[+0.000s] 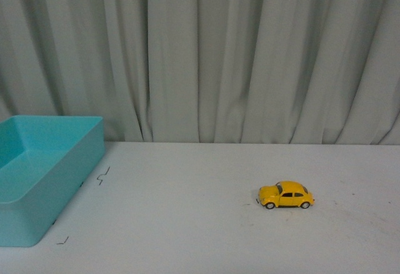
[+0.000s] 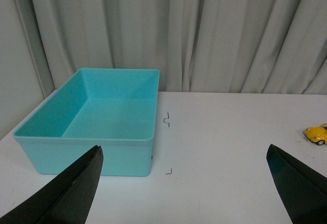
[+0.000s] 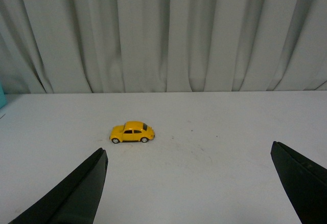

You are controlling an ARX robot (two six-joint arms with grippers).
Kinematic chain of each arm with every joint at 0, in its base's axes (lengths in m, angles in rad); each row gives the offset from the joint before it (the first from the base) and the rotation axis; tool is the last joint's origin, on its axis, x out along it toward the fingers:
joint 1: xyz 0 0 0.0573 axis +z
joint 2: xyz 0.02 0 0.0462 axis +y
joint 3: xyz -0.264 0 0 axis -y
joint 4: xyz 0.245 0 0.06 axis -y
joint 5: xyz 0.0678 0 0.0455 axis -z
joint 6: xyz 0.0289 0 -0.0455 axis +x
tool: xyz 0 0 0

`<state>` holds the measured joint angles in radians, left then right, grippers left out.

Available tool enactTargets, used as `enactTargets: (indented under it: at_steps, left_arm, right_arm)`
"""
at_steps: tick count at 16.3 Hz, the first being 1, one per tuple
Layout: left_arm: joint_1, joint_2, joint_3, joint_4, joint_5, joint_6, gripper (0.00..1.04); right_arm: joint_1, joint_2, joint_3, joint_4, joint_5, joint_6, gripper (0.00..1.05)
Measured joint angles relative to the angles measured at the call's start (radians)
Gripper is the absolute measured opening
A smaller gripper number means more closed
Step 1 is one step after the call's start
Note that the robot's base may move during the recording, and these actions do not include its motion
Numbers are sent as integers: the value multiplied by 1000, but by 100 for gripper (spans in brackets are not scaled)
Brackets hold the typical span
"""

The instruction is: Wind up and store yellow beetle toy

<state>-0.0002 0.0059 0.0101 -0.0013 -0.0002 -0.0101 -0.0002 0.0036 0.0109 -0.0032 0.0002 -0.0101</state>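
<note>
Teal bin [image 1: 78,164], white table [image 1: 200,236] — grey curtain [image 1: 219,55] behind.

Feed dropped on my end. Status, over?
Left gripper open, right gripper open, both empty. Yellow beetle toy upright on table, untouched. Nothing between it and teal bin.

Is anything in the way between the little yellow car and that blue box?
Nothing visible. Only bare table lies between the yellow car and the blue box, apart from a few small flat dark marks beside the box.
</note>
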Motion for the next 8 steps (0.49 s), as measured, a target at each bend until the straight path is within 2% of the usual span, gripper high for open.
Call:
enactTargets:
  at_steps: [8]
  left_arm:
    - [0,0,0,0,0,0,98]
  right_arm:
    - [0,0,0,0,0,0,98]
